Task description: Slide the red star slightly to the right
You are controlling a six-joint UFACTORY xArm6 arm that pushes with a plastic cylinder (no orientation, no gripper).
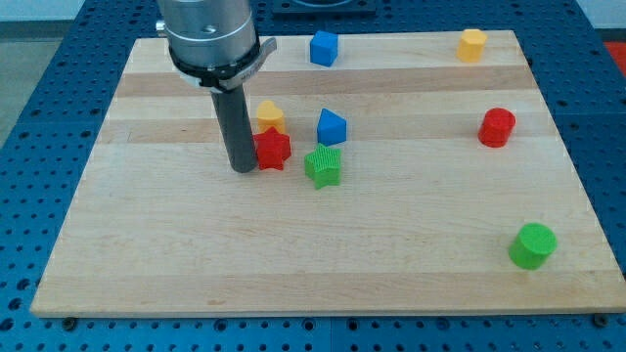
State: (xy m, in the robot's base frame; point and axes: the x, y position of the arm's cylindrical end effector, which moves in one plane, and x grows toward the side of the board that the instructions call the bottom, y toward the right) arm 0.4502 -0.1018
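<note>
Red star [273, 150] sits left of centre on the wooden counter [196, 254], in a tight cluster of four blocks. My tip [244, 170] is down at the counter surface, right against the star's left side; looks like touching, no gap visible. No hand on this arm, just the straight dark rod, so nothing opens or closes and nothing is held; contact is only the rod's side against the star.

Yellow block [270, 114], shape unclear, sits just behind the star toward the view's top, touching or nearly so; partly hidden by the star. Blue block [332, 127], wedge-like, is to the upper right of the star, near but apart. Green star [323, 165] is just right of the red star and slightly lower, close, a thin gap between them.

Other blocks well apart from the cluster: blue cube [324, 48] at the view's top centre, yellow block [471, 45] at top right, roughly hexagonal, red cylinder [497, 128] on the right side, green cylinder [533, 245] at lower right.
</note>
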